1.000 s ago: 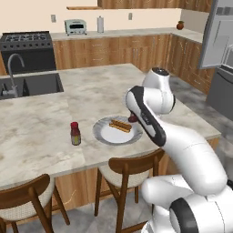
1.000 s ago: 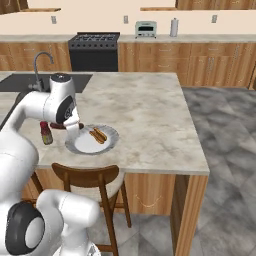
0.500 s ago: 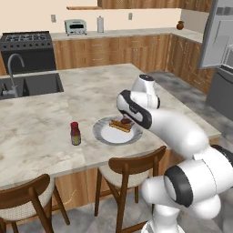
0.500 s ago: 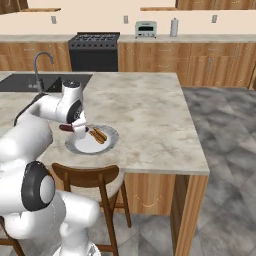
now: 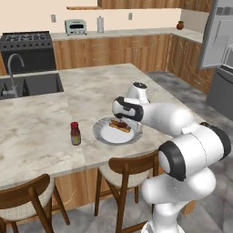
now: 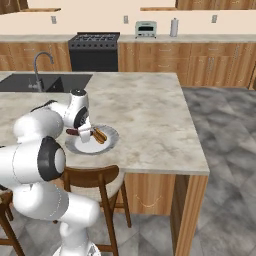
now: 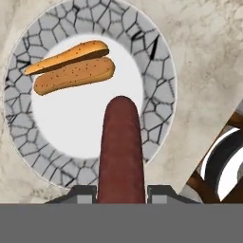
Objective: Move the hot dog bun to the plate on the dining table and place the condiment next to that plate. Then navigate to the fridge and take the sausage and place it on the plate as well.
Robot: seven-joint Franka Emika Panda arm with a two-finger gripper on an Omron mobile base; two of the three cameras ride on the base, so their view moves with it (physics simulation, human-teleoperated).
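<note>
- Gripper (image 7: 121,192): fingers (image 7: 83,193) closed tight on the sausage (image 7: 121,152), one pad each side of it. Sausage sticks out ahead of the tips, lengthwise along the hand.
- In hand view the sausage's far end hangs over the plate (image 7: 156,61), just short of the hot dog bun (image 7: 71,66). Whether it touches the plate: can't tell.
- Bun lies on the plate's pale centre, split side showing, crosswise to the sausage.
- Plate rim shows a grey crackle pattern in hand view; no lettering.
- Left base view: gripper (image 5: 119,119) low over the plate (image 5: 102,133), w/ bun (image 5: 122,127) just beside it. Plate sits on the dining table (image 5: 41,123) near the front edge.
- Condiment (image 5: 75,133) stands upright on the table, just beside the plate, not touching. Label pale, text too small to read.
- Right base view: gripper (image 6: 85,134) over plate (image 6: 111,142); sausage (image 6: 73,132) end pokes out on the arm side; bun (image 6: 100,135) on the far side of the gripper.
- Fridge (image 5: 218,41) at back right, door open; no brand visible.
- Vs. earlier frames: arm has folded in closer and dropped lower over the plate; the hand has moved from over the plate's edge to further in. Bun, plate, condiment unmoved. Grip unchanged.
</note>
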